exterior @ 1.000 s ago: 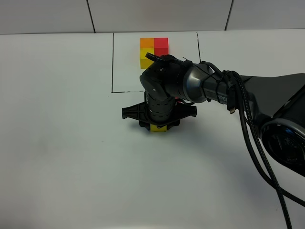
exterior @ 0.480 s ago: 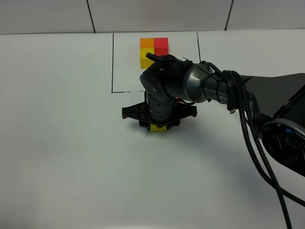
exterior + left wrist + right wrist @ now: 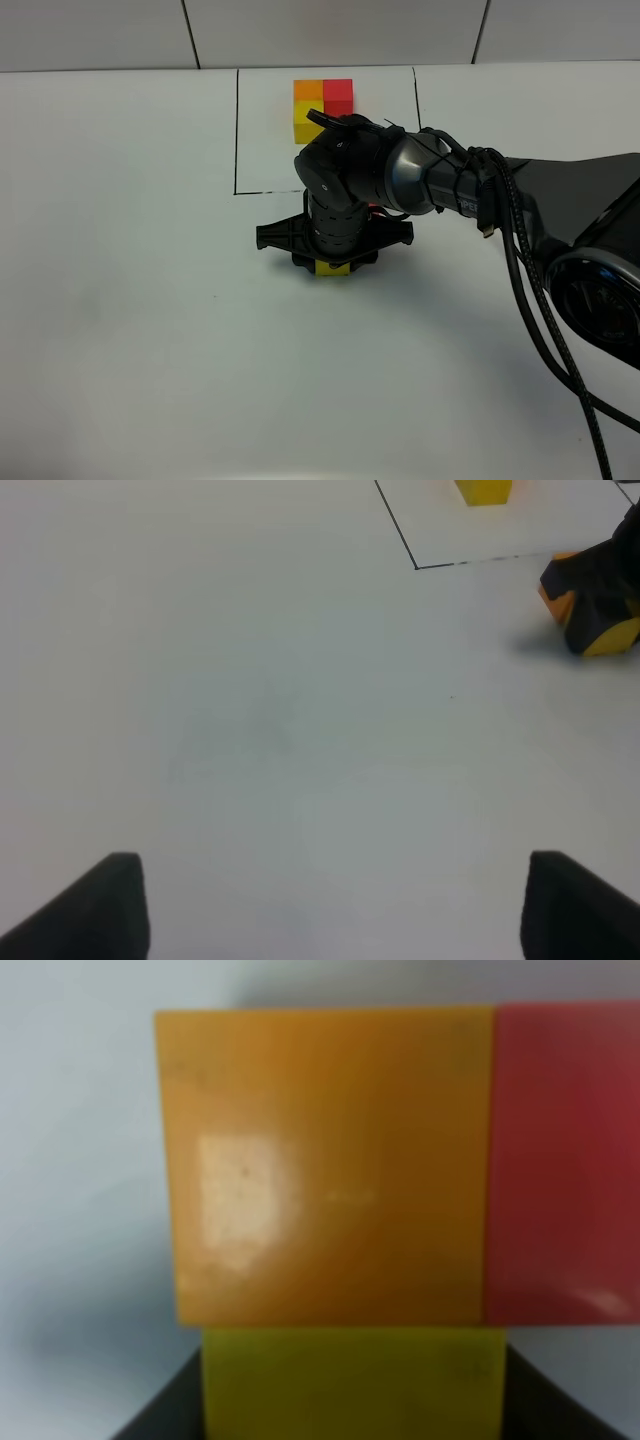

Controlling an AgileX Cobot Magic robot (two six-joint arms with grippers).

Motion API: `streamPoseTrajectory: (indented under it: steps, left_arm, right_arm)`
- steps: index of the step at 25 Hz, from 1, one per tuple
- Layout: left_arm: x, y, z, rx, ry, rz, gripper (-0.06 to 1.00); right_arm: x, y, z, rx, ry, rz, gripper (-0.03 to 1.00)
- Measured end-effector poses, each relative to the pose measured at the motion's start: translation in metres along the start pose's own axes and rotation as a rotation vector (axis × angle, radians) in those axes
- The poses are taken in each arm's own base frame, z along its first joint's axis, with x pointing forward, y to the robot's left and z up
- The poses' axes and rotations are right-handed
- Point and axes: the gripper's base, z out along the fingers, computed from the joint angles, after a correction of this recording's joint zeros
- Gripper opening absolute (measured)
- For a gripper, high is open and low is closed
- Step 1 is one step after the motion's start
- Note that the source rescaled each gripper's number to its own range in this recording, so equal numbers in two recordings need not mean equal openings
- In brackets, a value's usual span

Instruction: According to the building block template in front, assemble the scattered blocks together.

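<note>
On the white table (image 3: 130, 300), the building block template (image 3: 322, 105) sits at the far end, inside a frame of thin black lines (image 3: 236, 130): an orange cube at the corner, a red cube beside it and a yellow cube in front of the orange one, all joined in an L.

Just in front of that frame, the right arm (image 3: 400, 175) reaches in from the right and points its wrist straight down. The right gripper (image 3: 332, 266) is lowered onto the scattered blocks, with its jaws closed on the yellow block (image 3: 332, 268), which shows beneath the black gripper body. The right wrist view looks down on the group from close up: the orange block (image 3: 330, 1165) fills the middle, the red block (image 3: 565, 1165) touches one of its sides, and the yellow block touches another side, sitting between the dark jaws. The three blocks lie together in an L, with orange at the corner.

The left gripper (image 3: 330, 905) hangs above a bare part of the table, well apart from the blocks, with its fingers (image 3: 110, 905) spread wide and nothing between them.
</note>
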Motion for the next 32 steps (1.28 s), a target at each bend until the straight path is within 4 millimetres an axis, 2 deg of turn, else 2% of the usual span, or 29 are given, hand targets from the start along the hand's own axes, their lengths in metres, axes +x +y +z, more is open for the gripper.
streamPoseTrajectory:
  steps: [13, 15, 17, 21, 30, 32]
  left_arm:
    - [0.0000, 0.0000, 0.0000, 0.000, 0.000, 0.000, 0.70]
    - [0.0000, 0.0000, 0.0000, 0.000, 0.000, 0.000, 0.70]
    - [0.0000, 0.0000, 0.0000, 0.000, 0.000, 0.000, 0.70]
    - [0.0000, 0.0000, 0.0000, 0.000, 0.000, 0.000, 0.70]
    - [0.0000, 0.0000, 0.0000, 0.000, 0.000, 0.000, 0.70]
    - [0.0000, 0.0000, 0.0000, 0.000, 0.000, 0.000, 0.70]
  right_arm:
    - [0.0003, 0.0001, 0.0001, -0.014, 0.014, -0.033, 0.02]
    - [0.0003, 0.0001, 0.0001, -0.014, 0.014, -0.037, 0.05]
    - [0.0000, 0.0003, 0.0000, -0.018, 0.013, -0.049, 0.11]
    - [-0.0003, 0.0017, -0.0001, -0.033, 0.009, -0.064, 0.30]
    - [-0.0023, 0.0035, -0.0032, -0.050, -0.015, -0.148, 0.80]
    - [-0.0020, 0.0028, -0.0069, -0.050, -0.016, -0.169, 0.88]
